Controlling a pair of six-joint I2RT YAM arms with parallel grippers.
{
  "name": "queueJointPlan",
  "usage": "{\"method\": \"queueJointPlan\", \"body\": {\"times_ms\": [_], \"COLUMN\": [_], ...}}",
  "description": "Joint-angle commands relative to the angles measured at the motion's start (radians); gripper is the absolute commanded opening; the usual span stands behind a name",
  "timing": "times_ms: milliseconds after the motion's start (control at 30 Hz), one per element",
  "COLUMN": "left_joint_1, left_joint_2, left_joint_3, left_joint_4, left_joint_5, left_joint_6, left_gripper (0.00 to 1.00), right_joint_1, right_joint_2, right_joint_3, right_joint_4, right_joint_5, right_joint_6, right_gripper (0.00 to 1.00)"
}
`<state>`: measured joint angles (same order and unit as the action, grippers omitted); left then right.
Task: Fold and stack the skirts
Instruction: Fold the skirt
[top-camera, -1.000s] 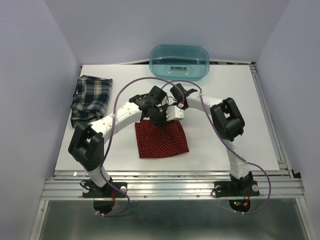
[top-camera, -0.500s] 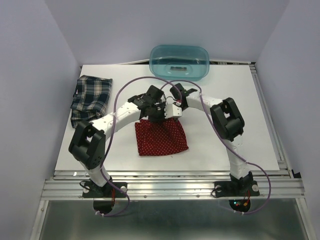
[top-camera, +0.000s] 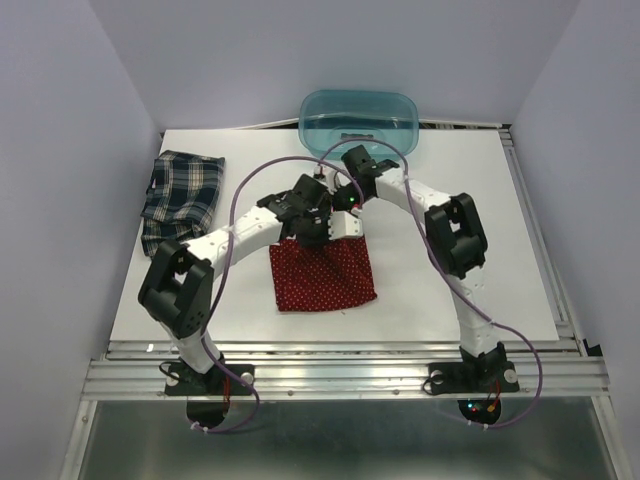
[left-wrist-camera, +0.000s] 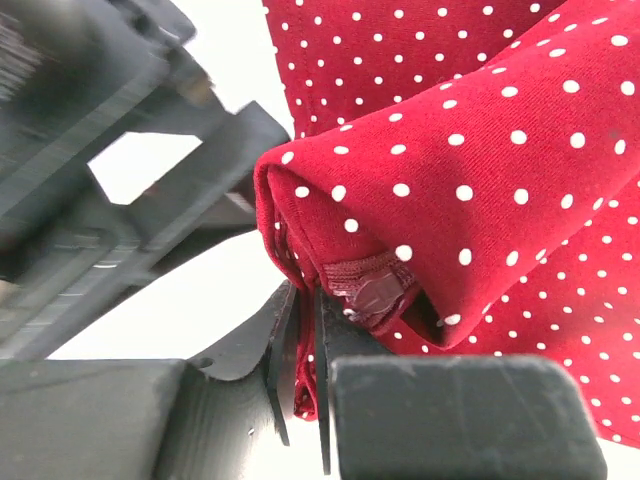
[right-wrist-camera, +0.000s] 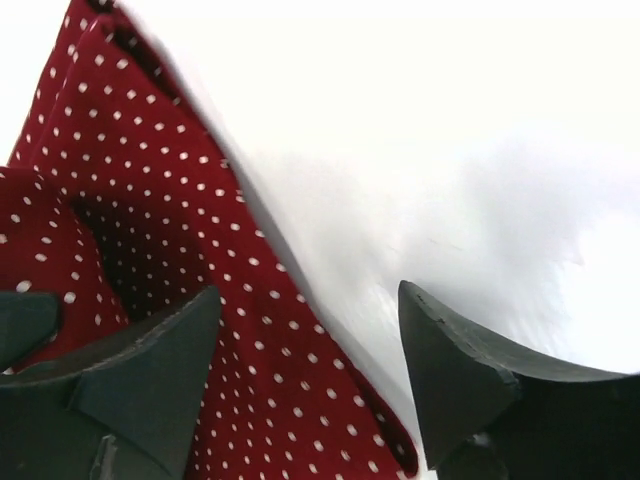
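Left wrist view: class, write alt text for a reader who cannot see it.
The left claw pinches a folded edge of the red skirt, whose white-dotted cloth fills the right of the frame. Blurred dark robot hardware crosses the left, with the white table behind.

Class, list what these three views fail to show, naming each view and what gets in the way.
- Top view: the red skirt's far edge is hidden under the arms.
- Top view: the item inside the teal tub is too small to name.
- Left wrist view: dark parts beside the left gripper are blurred.
- Right wrist view: the table past the right gripper is washed out.
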<state>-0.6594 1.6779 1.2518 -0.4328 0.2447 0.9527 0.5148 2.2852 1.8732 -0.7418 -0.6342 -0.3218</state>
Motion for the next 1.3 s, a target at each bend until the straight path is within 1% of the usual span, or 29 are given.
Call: {"method": "queueJointPlan", "body": {"times_ms": [0, 33, 67, 100, 133, 233, 267, 300, 367, 433, 467, 500, 567, 600, 633, 667, 700, 733, 767, 800, 833, 900, 933, 1033, 1133, 1200, 1267], "left_joint_1": [0.006, 0.006, 0.007, 0.007, 0.012, 0.017, 0.020, 0.024, 0.049, 0.069, 0.079, 0.101, 0.118, 0.129, 0.133, 0.141, 0.147, 0.158, 0.165, 0.172, 0.187, 0.202, 0.220, 0.248, 0.293, 0.322, 0.374], "left_joint_2": [0.017, 0.026, 0.029, 0.031, 0.034, 0.037, 0.036, 0.031, 0.011, 0.000, -0.012, -0.018, -0.053, -0.072, -0.089, -0.127, -0.145, -0.156, -0.176, -0.181, -0.181, -0.173, -0.156, -0.097, -0.041, 0.023, 0.077], "left_joint_3": [0.015, 0.020, 0.026, 0.038, 0.044, 0.099, 0.119, 0.154, 0.193, 0.259, 0.279, 0.294, 0.308, 0.273, 0.244, 0.207, 0.130, 0.094, 0.024, -0.006, -0.031, -0.070, -0.096, -0.126, -0.143, -0.141, -0.134], "left_joint_4": [0.032, 0.032, 0.031, 0.031, 0.029, 0.003, -0.009, -0.012, -0.023, -0.038, -0.050, -0.078, -0.110, -0.125, -0.121, -0.112, -0.087, -0.074, -0.040, -0.026, -0.009, 0.040, 0.054, 0.095, 0.140, 0.157, 0.163], "left_joint_5": [-0.027, -0.028, -0.030, -0.030, -0.031, -0.039, -0.044, -0.051, -0.061, -0.059, -0.055, -0.045, 0.017, 0.065, 0.091, 0.122, 0.154, 0.218, 0.252, 0.283, 0.333, 0.373, 0.408, 0.455, 0.465, 0.466, 0.461], "left_joint_6": [0.011, 0.009, 0.008, 0.004, -0.002, -0.014, -0.026, -0.038, -0.070, -0.101, -0.118, -0.165, -0.215, -0.271, -0.307, -0.345, -0.383, -0.416, -0.480, -0.508, -0.532, -0.597, -0.629, -0.663, -0.700, -0.719, -0.741], "left_gripper": [0.07, 0.11, 0.19, 0.23, 0.29, 0.37, 0.43, 0.53, 0.56, 0.57, 0.59, 0.59, 0.58, 0.57, 0.56, 0.54, 0.52, 0.49, 0.46, 0.44, 0.43, 0.42, 0.41, 0.39, 0.39, 0.38, 0.37], "right_joint_1": [-0.061, -0.070, -0.091, -0.102, -0.114, -0.168, -0.182, -0.209, -0.232, -0.243, -0.243, -0.243, -0.243, -0.243, -0.231, -0.204, -0.182, -0.159, -0.110, -0.087, -0.066, -0.027, -0.016, 0.013, 0.022, 0.022, 0.022], "right_joint_2": [-0.013, -0.019, -0.026, -0.039, -0.047, -0.085, -0.098, -0.113, -0.174, -0.222, -0.274, -0.302, -0.386, -0.413, -0.438, -0.461, -0.498, -0.513, -0.542, -0.553, -0.561, -0.560, -0.544, -0.515, -0.474, -0.409, -0.356], "right_joint_3": [0.075, 0.075, 0.075, 0.075, 0.076, 0.076, 0.073, 0.069, 0.040, 0.020, 0.000, -0.012, -0.034, -0.067, -0.086, -0.109, -0.159, -0.189, -0.257, -0.258, -0.322, -0.368, -0.396, -0.443, -0.460, -0.445, -0.434], "right_joint_4": [0.019, 0.025, 0.035, 0.036, 0.041, 0.042, 0.041, 0.038, 0.035, 0.018, -0.004, -0.019, -0.051, -0.056, -0.059, -0.060, -0.062, -0.059, -0.036, -0.016, 0.004, 0.047, 0.050, 0.097, 0.124, 0.130, 0.147], "right_joint_5": [0.027, 0.030, 0.037, 0.045, 0.065, 0.083, 0.094, 0.094, 0.097, 0.102, 0.103, 0.094, 0.033, 0.012, -0.010, -0.025, -0.051, -0.061, -0.073, -0.079, -0.088, -0.127, -0.136, -0.163, -0.163, -0.138, -0.090], "right_joint_6": [0.105, 0.119, 0.142, 0.150, 0.156, 0.164, 0.168, 0.168, 0.162, 0.147, 0.142, 0.129, 0.136, 0.151, 0.162, 0.170, 0.178, 0.187, 0.211, 0.227, 0.242, 0.260, 0.263, 0.271, 0.274, 0.267, 0.262], "right_gripper": [0.80, 0.82, 0.83, 0.84, 0.86, 0.87, 0.87, 0.87, 0.87, 0.86, 0.85, 0.84, 0.75, 0.70, 0.63, 0.60, 0.57, 0.56, 0.53, 0.53, 0.52, 0.49, 0.49, 0.49, 0.48, 0.47, 0.46]}}
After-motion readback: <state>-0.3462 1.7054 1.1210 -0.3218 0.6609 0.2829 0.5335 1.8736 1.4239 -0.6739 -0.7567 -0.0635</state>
